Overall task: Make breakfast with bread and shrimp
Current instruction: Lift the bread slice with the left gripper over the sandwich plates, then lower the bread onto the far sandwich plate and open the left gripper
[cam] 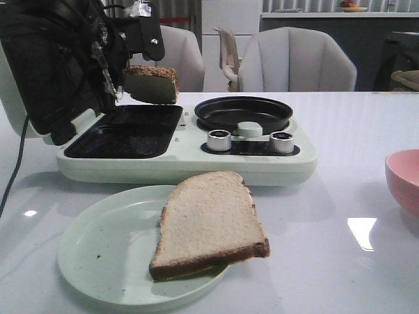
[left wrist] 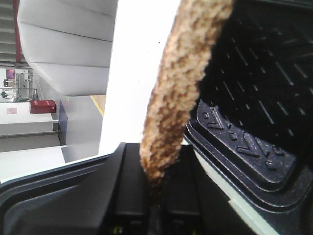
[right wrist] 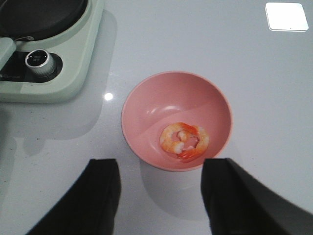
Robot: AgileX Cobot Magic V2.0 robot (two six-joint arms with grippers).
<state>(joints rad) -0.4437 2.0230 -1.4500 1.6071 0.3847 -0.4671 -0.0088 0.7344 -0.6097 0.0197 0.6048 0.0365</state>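
Observation:
My left gripper [cam: 121,84] is shut on one bread slice [cam: 152,84] and holds it in the air above the black grill plate [cam: 127,129] of the pale green breakfast maker [cam: 196,167]. In the left wrist view the brown crust of the held bread slice [left wrist: 183,83] stands edge-on between the fingers [left wrist: 132,191]. The second bread slice [cam: 209,222] lies on the pale green plate [cam: 98,248] at the front. The shrimp [right wrist: 185,141] lies curled in the pink bowl [right wrist: 146,110]. My right gripper [right wrist: 159,169] is open above the table, just short of the bowl.
The breakfast maker's lid [cam: 46,65] stands open at the left. Its round black pan [cam: 243,112] and two silver knobs [cam: 219,140] are on its right side. The pink bowl's rim [cam: 402,180] shows at the right edge of the front view. Grey chairs [cam: 294,62] stand behind the table.

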